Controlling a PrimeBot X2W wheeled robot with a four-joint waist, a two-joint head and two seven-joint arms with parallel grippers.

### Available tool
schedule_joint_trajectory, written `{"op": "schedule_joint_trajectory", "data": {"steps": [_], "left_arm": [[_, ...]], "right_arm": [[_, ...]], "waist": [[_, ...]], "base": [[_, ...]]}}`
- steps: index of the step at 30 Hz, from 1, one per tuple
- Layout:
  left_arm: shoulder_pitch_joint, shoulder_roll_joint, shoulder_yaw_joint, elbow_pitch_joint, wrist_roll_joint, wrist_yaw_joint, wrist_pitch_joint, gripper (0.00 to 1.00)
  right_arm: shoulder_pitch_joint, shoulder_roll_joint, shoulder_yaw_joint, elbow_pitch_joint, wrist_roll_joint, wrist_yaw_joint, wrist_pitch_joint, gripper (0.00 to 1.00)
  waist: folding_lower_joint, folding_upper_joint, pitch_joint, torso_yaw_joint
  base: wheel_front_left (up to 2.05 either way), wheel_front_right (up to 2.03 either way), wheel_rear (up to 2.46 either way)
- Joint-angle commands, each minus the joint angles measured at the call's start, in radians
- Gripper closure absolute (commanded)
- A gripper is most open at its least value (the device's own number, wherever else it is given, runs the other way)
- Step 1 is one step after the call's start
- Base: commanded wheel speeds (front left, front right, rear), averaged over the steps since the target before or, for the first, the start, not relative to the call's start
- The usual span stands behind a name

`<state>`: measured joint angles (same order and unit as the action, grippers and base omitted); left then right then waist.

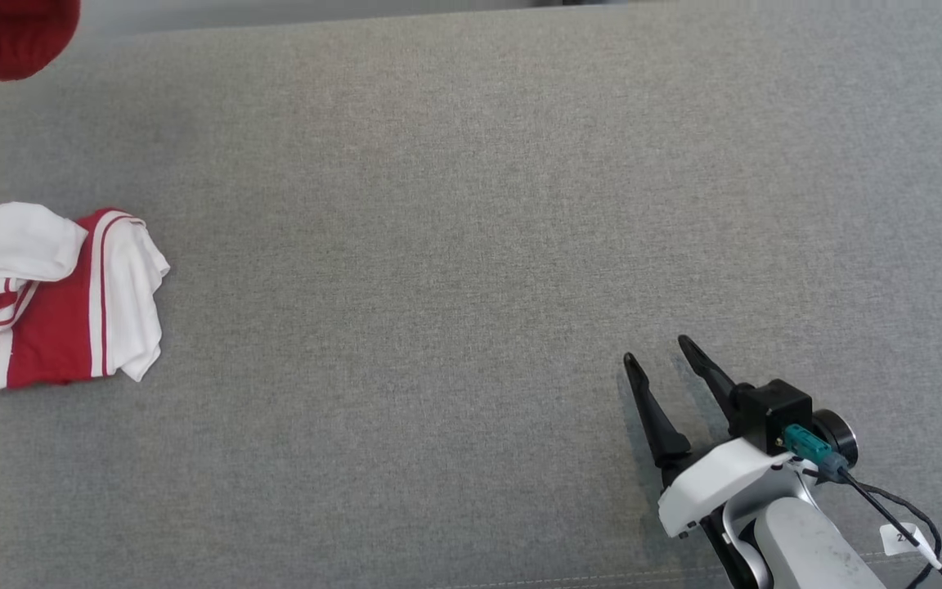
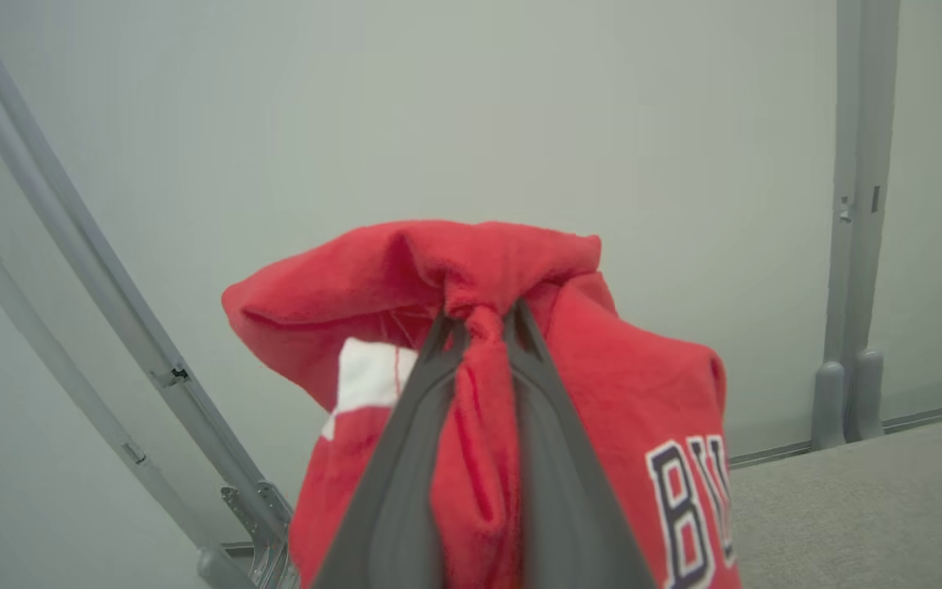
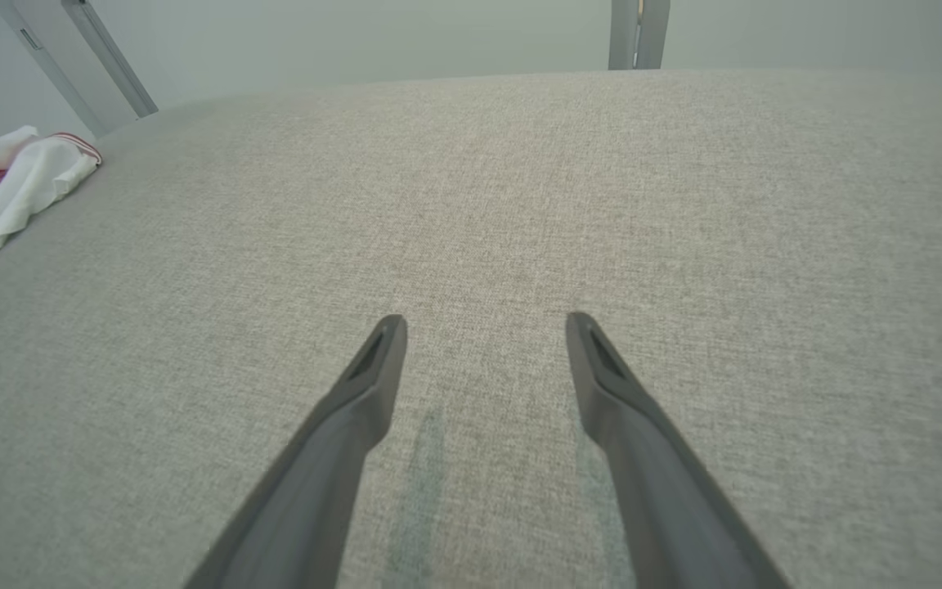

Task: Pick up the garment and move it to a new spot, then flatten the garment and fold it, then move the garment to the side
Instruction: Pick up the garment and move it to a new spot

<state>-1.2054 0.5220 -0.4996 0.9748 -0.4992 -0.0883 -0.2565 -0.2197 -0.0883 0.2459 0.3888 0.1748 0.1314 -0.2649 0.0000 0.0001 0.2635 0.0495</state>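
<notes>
our left gripper gripped a bunch of the red garment; our right gripper stood spread over the grey surface.

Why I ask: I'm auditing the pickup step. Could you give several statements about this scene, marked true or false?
1. The left tool is shut on a red garment. True.
2. The right tool grips cloth. False: it is open over the bare grey fabric surface.
3. A red-and-white garment lies on that surface. True.
4. The red garment is plain. False: dark, white-edged letters show on it.
</notes>
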Motion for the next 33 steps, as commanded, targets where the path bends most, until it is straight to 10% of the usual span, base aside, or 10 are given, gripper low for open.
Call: {"op": "schedule_joint_trajectory", "data": {"steps": [1, 18, 24, 26, 33], "left_arm": [[-0.007, -0.023, -0.011, -0.027, 0.005, -0.011, -0.006, 1.00], [0.456, -0.381, -0.145, -0.388, -0.077, -0.041, -0.008, 1.00], [0.580, -0.402, -0.120, -0.313, -0.037, -0.041, -0.008, 1.00], [0.614, -0.394, -0.093, -0.277, -0.020, -0.041, -0.008, 0.00], [0.734, -0.363, 0.039, -0.245, 0.064, -0.025, -0.008, 0.00]], "right_arm": [[0.019, 0.001, -0.007, 0.005, 0.008, -0.001, 0.001, 0.00], [0.078, 0.028, -0.088, 0.008, -0.003, -0.001, 0.000, 0.00], [0.081, 0.029, -0.089, 0.007, -0.007, -0.001, 0.000, 0.00], [0.084, 0.030, -0.092, 0.001, -0.010, -0.001, 0.000, 0.00], [0.097, 0.026, -0.104, -0.004, -0.006, -0.001, 0.000, 0.00]], "waist": [[0.0000, -0.0001, -0.058, -0.012], [0.0000, -0.0001, -0.133, -0.240], [0.0000, -0.0001, -0.135, -0.312], [0.0000, -0.0001, -0.138, -0.328], [0.0000, -0.0001, -0.157, -0.313]], "base": [[0.00, 0.00, 0.00], [0.00, 0.00, 0.00], [0.00, 0.00, 0.00], [0.00, 0.00, 0.00], [0.00, 0.00, 0.00]]}}
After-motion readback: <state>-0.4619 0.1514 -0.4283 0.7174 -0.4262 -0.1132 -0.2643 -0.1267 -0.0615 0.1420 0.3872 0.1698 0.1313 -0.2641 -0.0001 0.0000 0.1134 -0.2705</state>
